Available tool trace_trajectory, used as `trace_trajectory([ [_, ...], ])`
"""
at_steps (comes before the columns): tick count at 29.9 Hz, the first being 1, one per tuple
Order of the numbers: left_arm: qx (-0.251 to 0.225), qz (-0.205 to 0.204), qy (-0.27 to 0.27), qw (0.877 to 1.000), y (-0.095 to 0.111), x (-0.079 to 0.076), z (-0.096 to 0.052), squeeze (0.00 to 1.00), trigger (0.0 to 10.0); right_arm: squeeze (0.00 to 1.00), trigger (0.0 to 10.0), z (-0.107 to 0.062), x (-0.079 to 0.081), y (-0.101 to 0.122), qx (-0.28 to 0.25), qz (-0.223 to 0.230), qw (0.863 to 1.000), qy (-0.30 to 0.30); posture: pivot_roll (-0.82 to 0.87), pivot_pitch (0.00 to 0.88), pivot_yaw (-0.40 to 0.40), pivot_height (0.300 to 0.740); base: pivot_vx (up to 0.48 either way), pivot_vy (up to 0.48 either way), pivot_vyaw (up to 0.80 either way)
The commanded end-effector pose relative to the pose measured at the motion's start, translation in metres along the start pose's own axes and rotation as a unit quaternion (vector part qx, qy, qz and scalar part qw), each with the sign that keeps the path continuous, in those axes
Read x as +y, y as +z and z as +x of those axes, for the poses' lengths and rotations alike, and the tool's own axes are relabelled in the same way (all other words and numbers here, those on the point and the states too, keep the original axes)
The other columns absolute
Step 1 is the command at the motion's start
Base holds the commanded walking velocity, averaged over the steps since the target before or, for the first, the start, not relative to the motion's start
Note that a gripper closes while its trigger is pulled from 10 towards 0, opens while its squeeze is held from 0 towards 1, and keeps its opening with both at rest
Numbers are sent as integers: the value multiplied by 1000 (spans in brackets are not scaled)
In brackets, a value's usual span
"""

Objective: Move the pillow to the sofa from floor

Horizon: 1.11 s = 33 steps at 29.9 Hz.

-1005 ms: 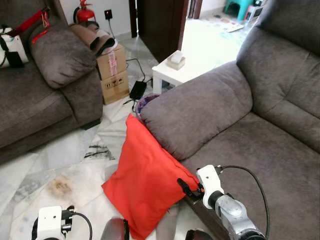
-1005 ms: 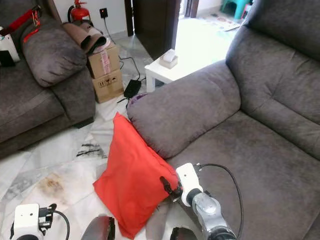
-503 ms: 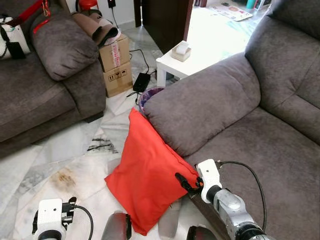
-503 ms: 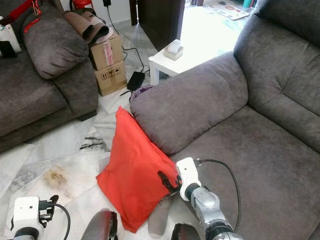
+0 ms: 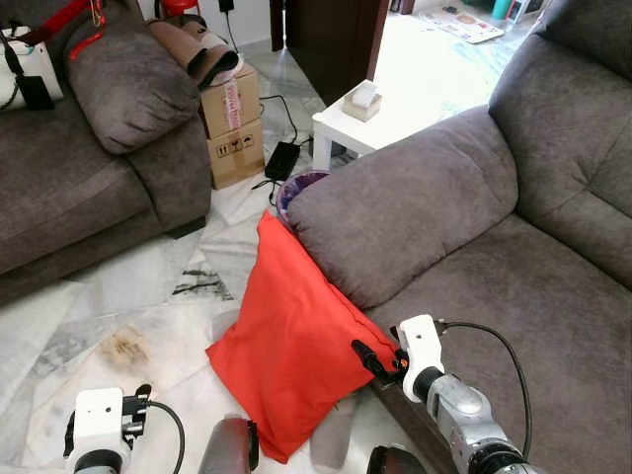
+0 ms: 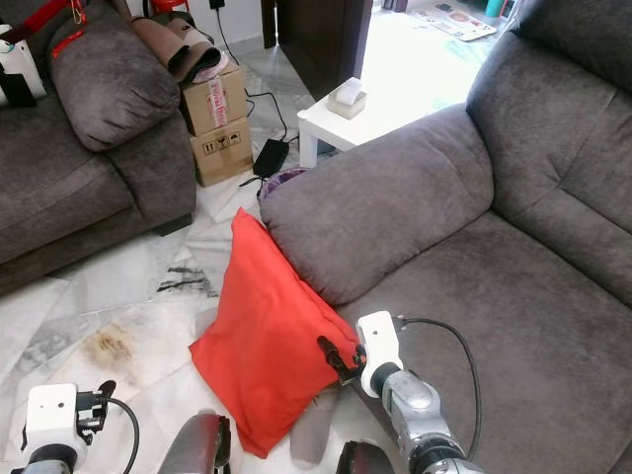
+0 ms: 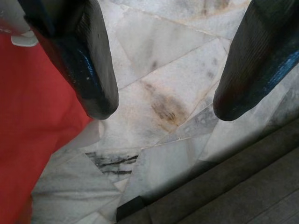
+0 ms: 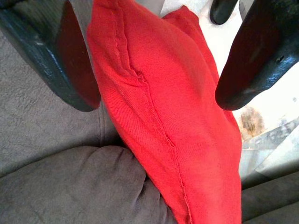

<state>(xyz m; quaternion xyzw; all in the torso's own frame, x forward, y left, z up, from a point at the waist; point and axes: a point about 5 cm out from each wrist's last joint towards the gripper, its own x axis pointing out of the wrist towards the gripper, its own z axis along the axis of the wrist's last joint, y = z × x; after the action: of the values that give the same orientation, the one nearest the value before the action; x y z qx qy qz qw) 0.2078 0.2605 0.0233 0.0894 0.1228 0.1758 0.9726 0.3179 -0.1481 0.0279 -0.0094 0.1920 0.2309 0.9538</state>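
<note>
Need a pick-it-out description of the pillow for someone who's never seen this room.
Start at the big grey sofa on the robot's right and follow its padded armrest down to the marble floor. The pillow stands there on edge, leaning against the armrest, with the right gripper at its seam, fingers open. It is plain bright red, unlike the grey cushions.
</note>
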Motion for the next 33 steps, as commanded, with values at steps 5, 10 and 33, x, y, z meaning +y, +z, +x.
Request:
trace_trajectory([
  [5,22,-13,6,1000,-7,-2,0,0,10000,1000,10000,0,-3,-1,16,3,1000,1,292,194,-69,632,0,0,0],
  [10,18,-15,4,1000,-5,-3,1,0,10000,1000,10000,0,-1,-2,21,-3,1000,8,285,211,-65,632,0,0,0],
  [33,6,-10,-27,1000,0,-5,-15,0,10000,0,10000,-4,5,-20,62,-25,998,3,299,242,-34,632,0,0,0],
])
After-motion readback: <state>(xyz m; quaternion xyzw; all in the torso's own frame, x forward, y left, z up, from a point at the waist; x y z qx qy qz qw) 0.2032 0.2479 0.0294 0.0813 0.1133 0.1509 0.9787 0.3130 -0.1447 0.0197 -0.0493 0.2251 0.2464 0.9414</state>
